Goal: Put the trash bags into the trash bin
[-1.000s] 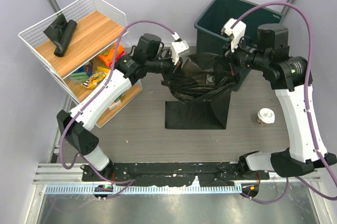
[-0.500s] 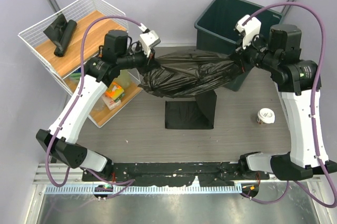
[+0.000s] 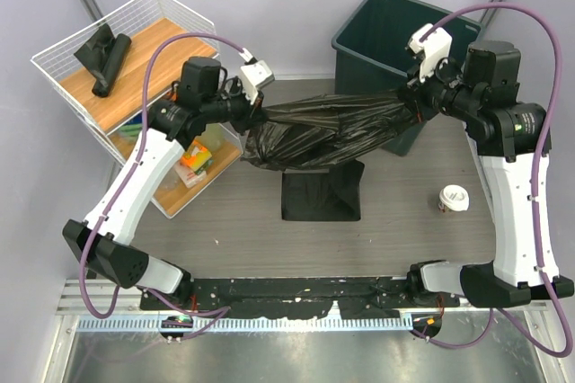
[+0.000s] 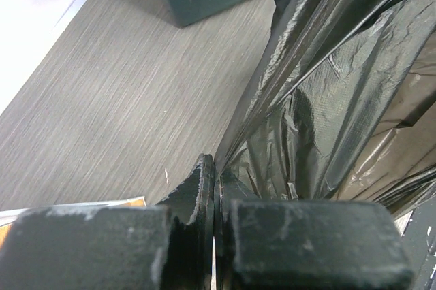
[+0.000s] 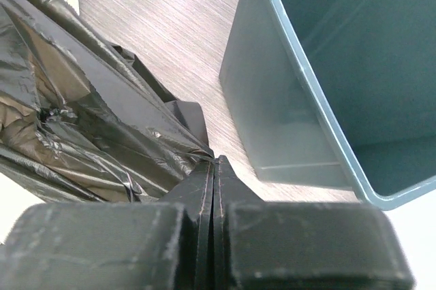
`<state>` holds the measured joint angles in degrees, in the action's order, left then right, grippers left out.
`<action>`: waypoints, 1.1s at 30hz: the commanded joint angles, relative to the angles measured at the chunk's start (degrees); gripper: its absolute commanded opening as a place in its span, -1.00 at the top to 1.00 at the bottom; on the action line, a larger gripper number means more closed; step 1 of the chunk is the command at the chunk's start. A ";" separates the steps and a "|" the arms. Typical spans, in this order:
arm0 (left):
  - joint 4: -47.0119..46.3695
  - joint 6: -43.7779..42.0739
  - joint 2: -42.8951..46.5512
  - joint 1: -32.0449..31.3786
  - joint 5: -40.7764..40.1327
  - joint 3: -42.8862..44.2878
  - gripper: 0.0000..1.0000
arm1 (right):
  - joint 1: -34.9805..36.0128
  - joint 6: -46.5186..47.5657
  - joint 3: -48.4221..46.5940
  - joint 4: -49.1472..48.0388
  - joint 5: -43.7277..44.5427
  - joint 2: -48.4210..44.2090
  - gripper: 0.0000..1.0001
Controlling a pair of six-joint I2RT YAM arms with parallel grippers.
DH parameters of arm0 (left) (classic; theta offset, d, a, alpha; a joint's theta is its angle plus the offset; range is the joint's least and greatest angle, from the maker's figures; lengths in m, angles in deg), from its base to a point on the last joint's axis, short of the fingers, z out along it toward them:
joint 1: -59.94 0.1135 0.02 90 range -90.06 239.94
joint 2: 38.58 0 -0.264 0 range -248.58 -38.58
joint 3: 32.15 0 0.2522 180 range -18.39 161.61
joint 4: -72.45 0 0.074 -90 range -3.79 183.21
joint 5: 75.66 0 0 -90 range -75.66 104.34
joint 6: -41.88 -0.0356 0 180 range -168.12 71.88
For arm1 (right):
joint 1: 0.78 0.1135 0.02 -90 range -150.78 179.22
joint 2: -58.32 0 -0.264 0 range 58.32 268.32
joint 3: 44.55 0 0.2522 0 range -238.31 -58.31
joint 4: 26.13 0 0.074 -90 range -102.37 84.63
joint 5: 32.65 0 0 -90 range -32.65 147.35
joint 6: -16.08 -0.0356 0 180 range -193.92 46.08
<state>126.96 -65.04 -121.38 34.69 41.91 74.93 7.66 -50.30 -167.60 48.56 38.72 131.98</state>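
A large crinkled black trash bag (image 3: pixel 319 131) hangs stretched in the air between my two grippers, in front of the dark grey-green trash bin (image 3: pixel 377 19). My left gripper (image 3: pixel 257 114) is shut on the bag's left end; its film (image 4: pixel 327 99) fills the right of the left wrist view. My right gripper (image 3: pixel 410 106) is shut on the right end, beside the bin's front wall (image 5: pixel 272 106), with the bag (image 5: pixel 88 126) on the left. A flat folded bag (image 3: pixel 316 194) lies on the table below. A bag roll (image 3: pixel 103 57) lies on the rack's top shelf.
A white wire shelf rack (image 3: pixel 63 77) with wooden shelves stands at the far left, with colourful snack packets (image 3: pixel 191 161) on its lower shelf. A paper cup (image 3: pixel 454 199) sits on the table at the right, near the right arm.
Both grippers drew apart, stretching the bunched bag out into a long horizontal shape and lifting it. In the last half second the bag shifted slightly; the right gripper rose a little by the bin.
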 commanded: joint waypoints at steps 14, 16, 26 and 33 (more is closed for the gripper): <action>5.73 3.93 -5.87 -11.38 -0.58 18.29 1.00 | 5.25 -0.41 -6.72 3.50 -16.26 5.52 -0.47; 7.32 3.13 -7.10 -12.97 -1.38 20.31 1.00 | 7.18 -0.24 -6.89 2.62 -16.09 6.04 -0.60; 9.61 -0.38 -8.43 -15.70 0.02 22.79 1.00 | 10.97 2.22 -4.18 1.13 -16.78 7.28 -0.67; 11.10 -3.20 -6.85 -16.93 3.27 21.38 1.00 | 12.90 3.72 -0.92 -1.42 -19.51 8.94 -0.69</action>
<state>137.50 -65.77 -130.67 18.58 42.37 95.17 19.38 -47.90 -169.53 50.83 22.26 139.98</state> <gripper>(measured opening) 0.011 0.840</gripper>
